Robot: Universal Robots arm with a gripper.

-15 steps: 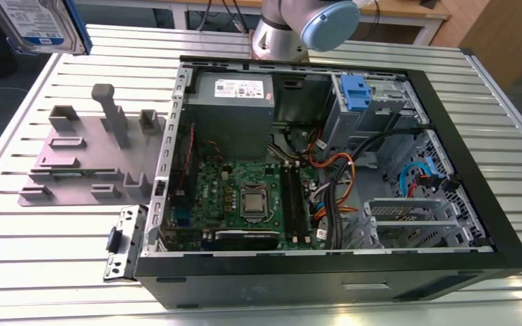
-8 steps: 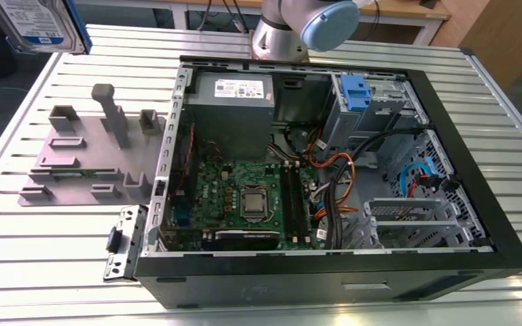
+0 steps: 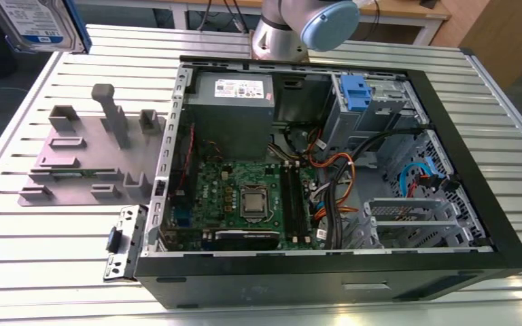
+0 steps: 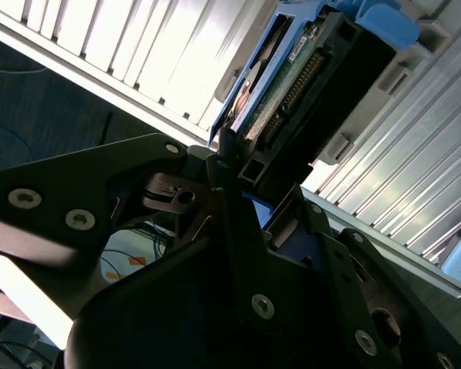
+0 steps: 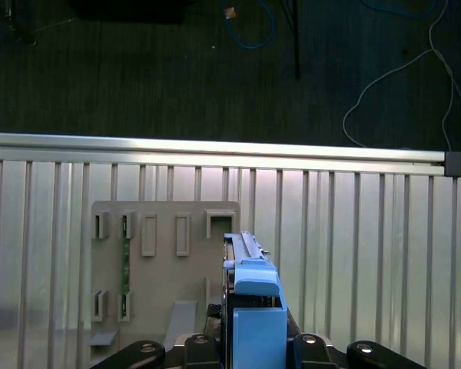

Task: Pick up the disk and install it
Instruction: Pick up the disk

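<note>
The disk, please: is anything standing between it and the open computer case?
Nothing visible does. The claw holds the disk raised at the exterior view's left; the grey stand sits low on the table beside the computer case, whose side is open.

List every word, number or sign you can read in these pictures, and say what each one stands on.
No text here can be quoted; print shows in these places:
White-and-blue label on the disk, exterior view: too small to read.
White sticker on the power supply inside the computer case: too small to read.
Markings on the motherboard: too small to read.
Grey stand: no print shows on it.
</note>
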